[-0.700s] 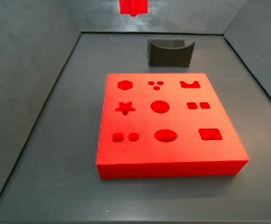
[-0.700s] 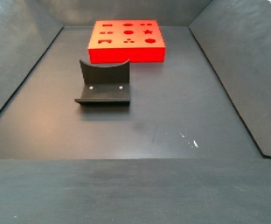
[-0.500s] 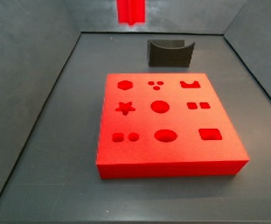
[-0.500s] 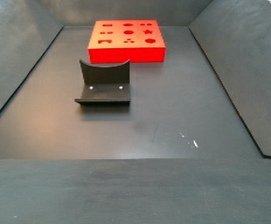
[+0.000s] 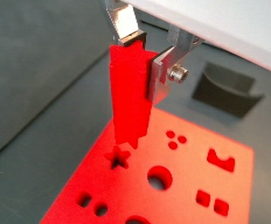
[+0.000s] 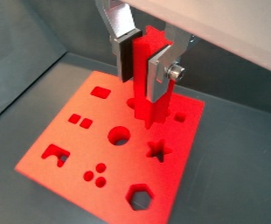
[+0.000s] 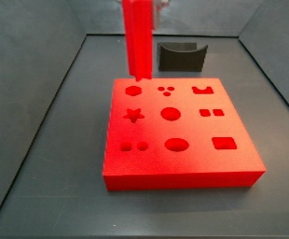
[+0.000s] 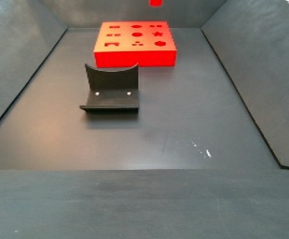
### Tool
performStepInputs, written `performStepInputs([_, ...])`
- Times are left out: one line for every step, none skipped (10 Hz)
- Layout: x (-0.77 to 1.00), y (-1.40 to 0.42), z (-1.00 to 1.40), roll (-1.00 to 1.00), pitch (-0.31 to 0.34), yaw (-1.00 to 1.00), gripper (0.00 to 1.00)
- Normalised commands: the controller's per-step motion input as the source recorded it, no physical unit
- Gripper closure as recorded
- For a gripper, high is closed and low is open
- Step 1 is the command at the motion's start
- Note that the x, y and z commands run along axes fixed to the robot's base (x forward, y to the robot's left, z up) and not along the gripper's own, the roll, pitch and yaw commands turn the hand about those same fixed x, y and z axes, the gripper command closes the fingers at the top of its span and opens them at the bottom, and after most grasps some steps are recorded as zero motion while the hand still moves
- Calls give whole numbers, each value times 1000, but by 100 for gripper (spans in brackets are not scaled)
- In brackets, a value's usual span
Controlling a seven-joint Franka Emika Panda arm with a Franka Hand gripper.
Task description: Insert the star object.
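My gripper (image 5: 144, 63) is shut on the star object (image 5: 128, 96), a long bright red rod that hangs upright between the silver fingers (image 5: 163, 72). Both wrist views show this grip (image 6: 142, 77). The rod (image 7: 137, 37) reaches down to just above the far left part of the red block (image 7: 185, 140), apart from it. The star hole (image 7: 133, 116) lies in the block's left column, also seen in the wrist views (image 5: 121, 157) (image 6: 159, 150). In a side view only the rod's lower end (image 8: 155, 3) shows at the top edge. The gripper body is out of frame in both side views.
The dark fixture (image 7: 181, 56) stands behind the block, and shows in front of the block (image 8: 136, 44) in a side view (image 8: 110, 89). Grey walls enclose the floor on the sides. The block has several other shaped holes.
The rod has come down: earlier only its tip showed at the top edge, now it reaches nearly to the block's far left part.
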Motion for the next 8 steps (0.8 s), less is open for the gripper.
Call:
performStepInputs([323,0,-471,-17,0,-114,100])
performStepInputs([197,-83,-286,96,0,317,100])
performStepInputs([260,-100,-283,253,7,657,100])
performStepInputs([200,0,-326,264,37,797,100])
performStepInputs([163,11,-423,297,71,811,100])
performStepInputs([126,17,-466,294,81,843,100])
performStepInputs([77,14,-494,293,77,877,100])
performStepInputs([37,6,-494,290,63,883,100])
